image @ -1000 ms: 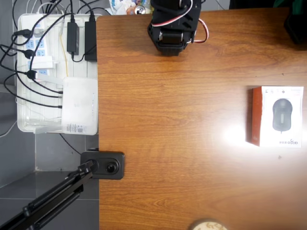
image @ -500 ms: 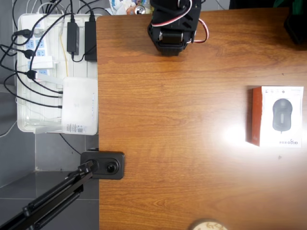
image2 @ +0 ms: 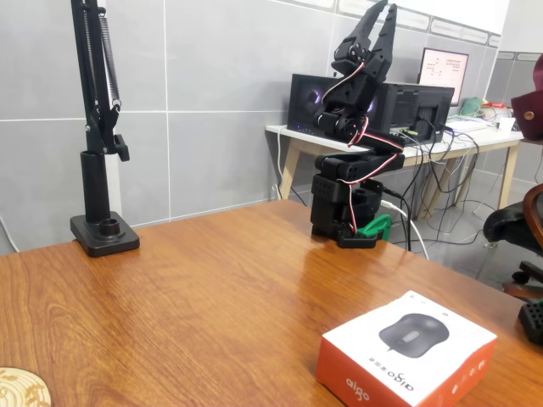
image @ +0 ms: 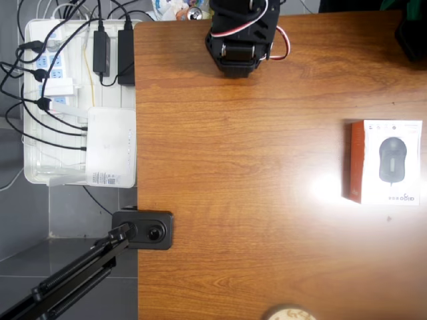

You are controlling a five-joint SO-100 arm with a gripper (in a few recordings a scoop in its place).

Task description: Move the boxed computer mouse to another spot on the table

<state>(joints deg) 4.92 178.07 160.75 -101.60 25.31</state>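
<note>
The claw (image2: 379,15) pointed upward, fingers slightly parted, empty. The mouse box (image2: 405,348) lay flat, probably light and stiff; gripping across its narrower sides looked best.

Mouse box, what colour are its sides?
Orange-red, under a white top; the mouse box shows it best in the fixed view.
</note>
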